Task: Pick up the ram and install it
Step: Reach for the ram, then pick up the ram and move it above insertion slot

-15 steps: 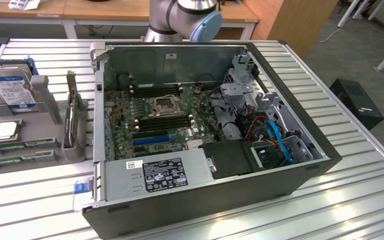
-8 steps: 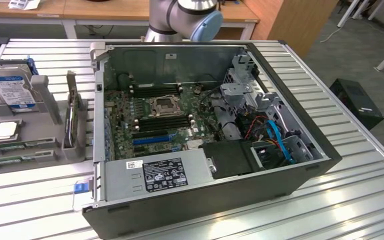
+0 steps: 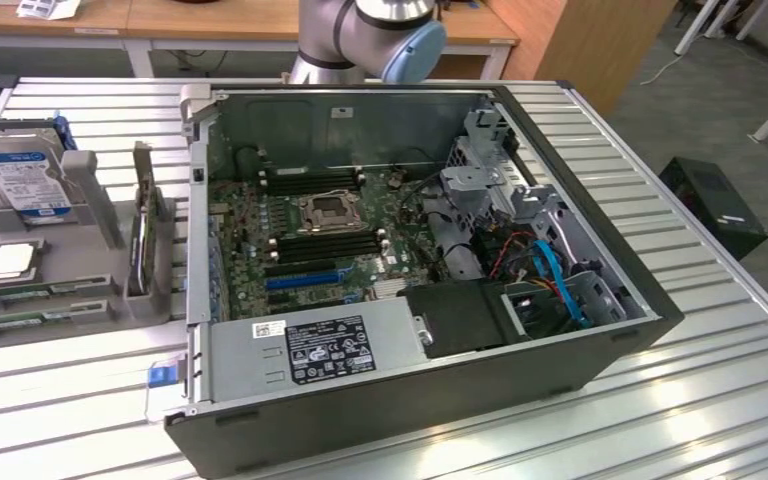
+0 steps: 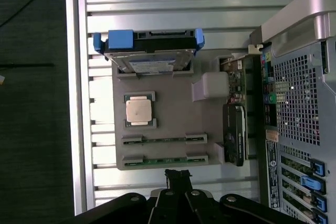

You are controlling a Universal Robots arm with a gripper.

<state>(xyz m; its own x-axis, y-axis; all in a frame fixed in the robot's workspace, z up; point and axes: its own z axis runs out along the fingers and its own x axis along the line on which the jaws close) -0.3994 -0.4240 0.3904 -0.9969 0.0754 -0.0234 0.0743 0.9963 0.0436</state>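
Nearby, closed claw (image 4: 177, 173), ram (image 4: 164, 160) (apparently) in tray (image 4: 176, 98).

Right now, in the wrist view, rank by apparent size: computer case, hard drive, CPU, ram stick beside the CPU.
1. computer case
2. hard drive
3. CPU and ram stick: unsure; stick longer but far thinner.
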